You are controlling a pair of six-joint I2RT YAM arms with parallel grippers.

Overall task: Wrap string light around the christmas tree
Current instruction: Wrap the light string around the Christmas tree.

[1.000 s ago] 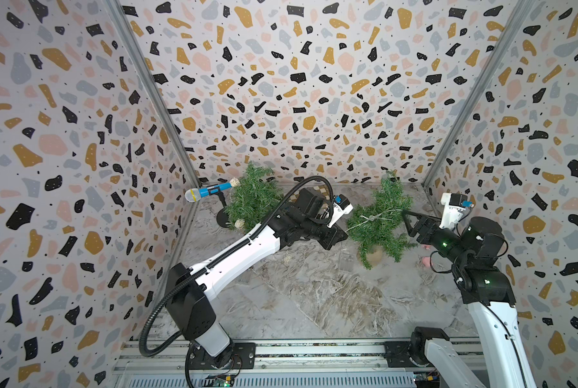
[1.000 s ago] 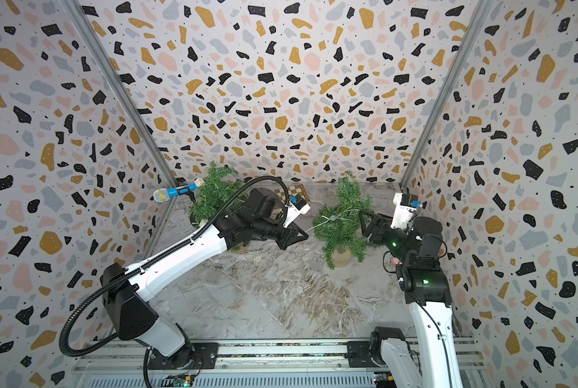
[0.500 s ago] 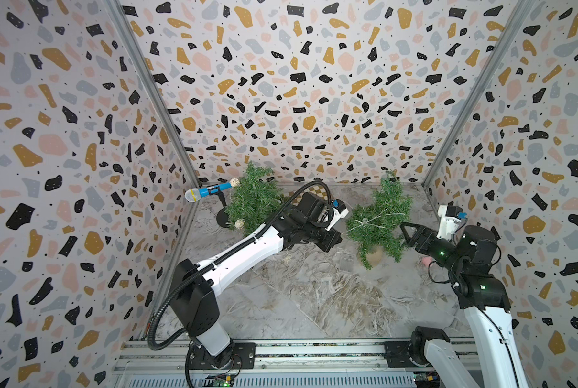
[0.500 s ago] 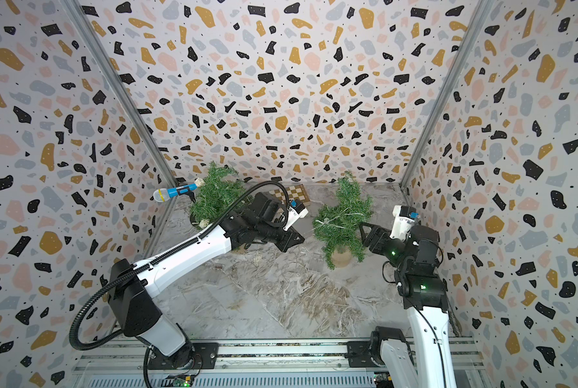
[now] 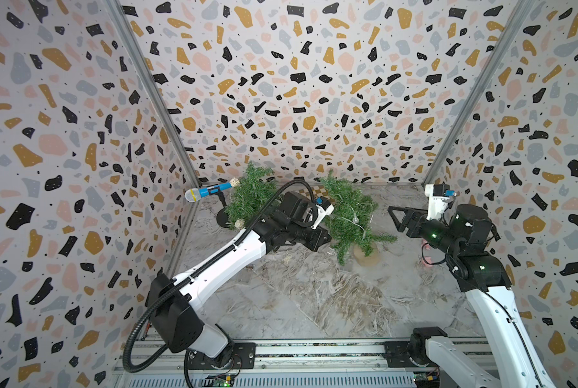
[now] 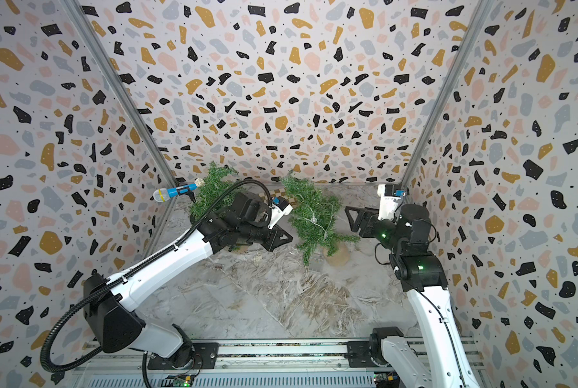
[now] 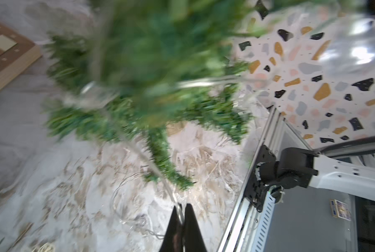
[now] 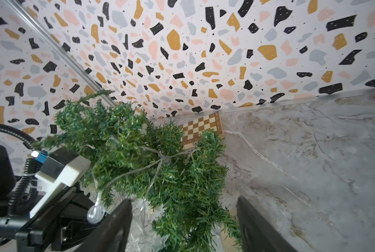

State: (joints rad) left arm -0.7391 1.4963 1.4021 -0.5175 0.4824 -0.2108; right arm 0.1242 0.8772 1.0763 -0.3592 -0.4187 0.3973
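On the marbled table (image 5: pixel 297 302), the Christmas tree (image 5: pixel 348 215) stands on a wooden disc (image 5: pixel 368 257) near the back wall, with a second tree (image 5: pixel 250 198), a toy microphone (image 5: pixel 207 193) and a chessboard (image 8: pixel 201 128) behind it and to its left. The string light (image 8: pixel 162 159) lies loosely across the tree's branches, and its thin wire runs down off them to the left gripper (image 7: pixel 183 218), which is closed tight on it just beside the lower branches. The right gripper (image 5: pixel 395 218) hovers on the tree's other side, near but not touching, spread wide and holding nothing.
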